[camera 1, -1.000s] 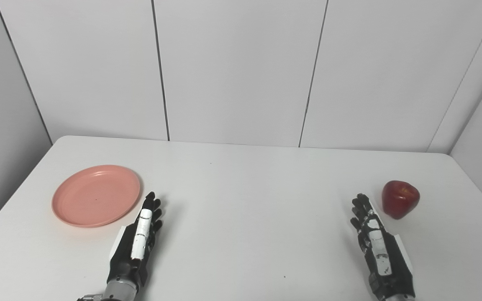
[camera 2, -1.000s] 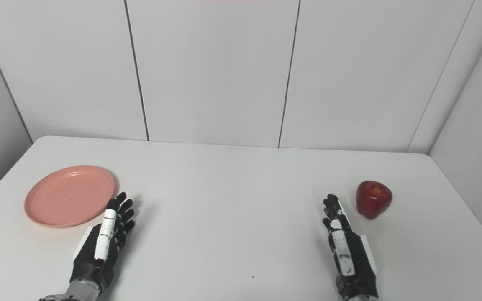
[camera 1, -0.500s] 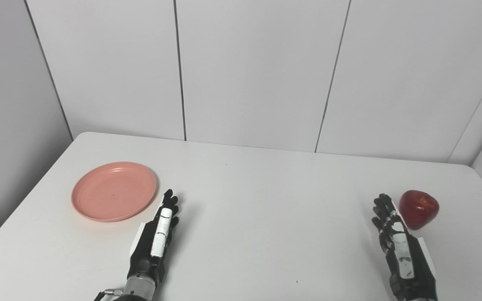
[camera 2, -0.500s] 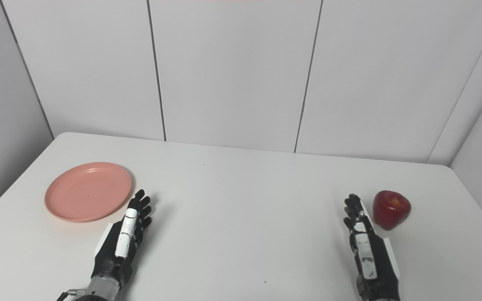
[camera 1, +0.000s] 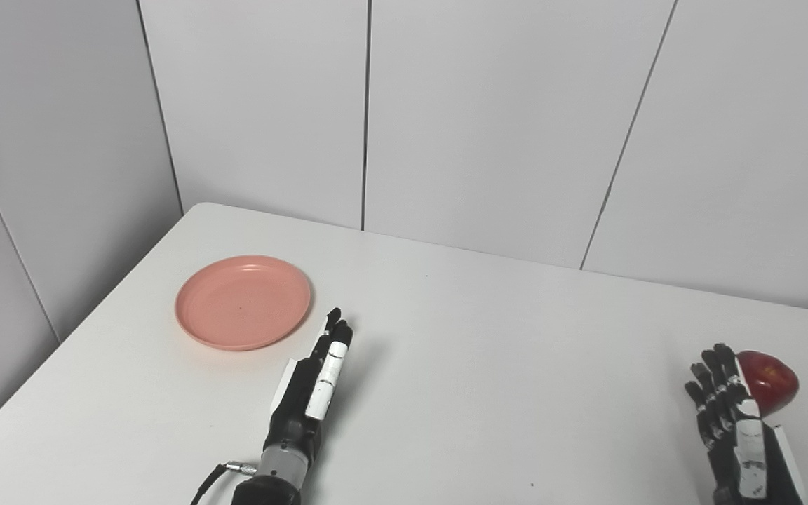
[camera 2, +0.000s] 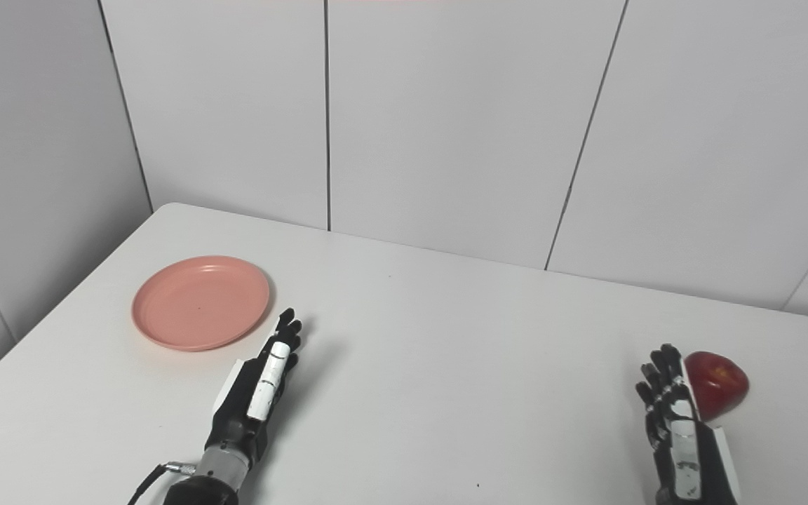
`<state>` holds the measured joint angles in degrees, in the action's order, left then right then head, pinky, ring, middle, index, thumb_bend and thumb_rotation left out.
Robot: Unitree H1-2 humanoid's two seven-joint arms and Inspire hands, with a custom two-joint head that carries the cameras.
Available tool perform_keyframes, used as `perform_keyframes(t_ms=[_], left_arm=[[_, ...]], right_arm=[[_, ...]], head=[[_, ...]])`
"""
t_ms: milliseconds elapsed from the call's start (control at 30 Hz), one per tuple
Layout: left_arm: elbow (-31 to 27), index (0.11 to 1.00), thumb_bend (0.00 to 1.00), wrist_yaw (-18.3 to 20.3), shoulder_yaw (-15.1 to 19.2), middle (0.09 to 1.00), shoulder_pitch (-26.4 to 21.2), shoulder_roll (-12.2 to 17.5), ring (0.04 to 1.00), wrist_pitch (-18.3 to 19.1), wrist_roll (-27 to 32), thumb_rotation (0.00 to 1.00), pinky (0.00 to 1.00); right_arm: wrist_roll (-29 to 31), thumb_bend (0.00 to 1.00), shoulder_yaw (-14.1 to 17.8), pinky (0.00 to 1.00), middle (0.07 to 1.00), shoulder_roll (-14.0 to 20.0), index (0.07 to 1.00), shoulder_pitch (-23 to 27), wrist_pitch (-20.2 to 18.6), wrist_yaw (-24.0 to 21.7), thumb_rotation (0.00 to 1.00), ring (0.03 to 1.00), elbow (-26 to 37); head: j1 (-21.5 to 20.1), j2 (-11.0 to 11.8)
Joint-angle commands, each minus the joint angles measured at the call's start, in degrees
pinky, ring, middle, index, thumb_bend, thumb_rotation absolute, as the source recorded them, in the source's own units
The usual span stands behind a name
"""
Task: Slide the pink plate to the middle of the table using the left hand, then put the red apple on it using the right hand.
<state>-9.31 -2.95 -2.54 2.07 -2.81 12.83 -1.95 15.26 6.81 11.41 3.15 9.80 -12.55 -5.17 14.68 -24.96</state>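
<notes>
Bright, even overhead light; soft shadows fall right of the left hand (camera 1: 313, 393); focus sharp throughout.

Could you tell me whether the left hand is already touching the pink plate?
No, the left hand hovers edge-on above the table just right of the pink plate, with bare tabletop between them.

place: lab test booth — bare white table (camera 1: 488, 351) | plain grey wall panels (camera 1: 488, 119)
</notes>
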Motion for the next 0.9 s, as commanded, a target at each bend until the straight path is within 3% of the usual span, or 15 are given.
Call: perform_keyframes(t_ms=[0,500,733,867], left_arm=[[0.7,1.0,0.72,0.1,-0.7,1.0,1.5,-1.2,1.0,0.3,-0.2,1.0,1.0],[-0.4,1.0,0.71,0.3,0.1,1.0,1.1,-0.1,1.0,1.7,0.8,1.0,1.0],[0.1,1.0,0.71,0.1,-0.1,1.0,0.8,-0.3,1.0,1.7,0.4,1.0,1.0],[0.5,1.0,0.73,-0.4,-0.5,1.0,0.7,-1.0,1.0,1.1,-0.1,1.0,1.0]], right_arm=[[0.2,0.84,0.4,1.0,1.0,0.1,0.996,-2.7,1.5,-0.7,0.98,1.0,-3.2],[1.0,0.85,-0.4,1.0,0.978,-0.2,0.962,-2.6,-1.0,-0.9,0.95,0.992,-1.0],[1.4,0.87,-0.1,1.0,0.989,0.1,0.976,-2.3,-6.8,-0.1,0.97,1.0,-0.1],[1.2,0.83,0.1,1.0,1.0,0.5,0.992,-1.9,-7.5,-0.4,1.0,1.0,-0.6]], head=[[-0.1,-0.1],[-3.1,-2.5],[0.1,-2.0],[3.1,-0.9]])
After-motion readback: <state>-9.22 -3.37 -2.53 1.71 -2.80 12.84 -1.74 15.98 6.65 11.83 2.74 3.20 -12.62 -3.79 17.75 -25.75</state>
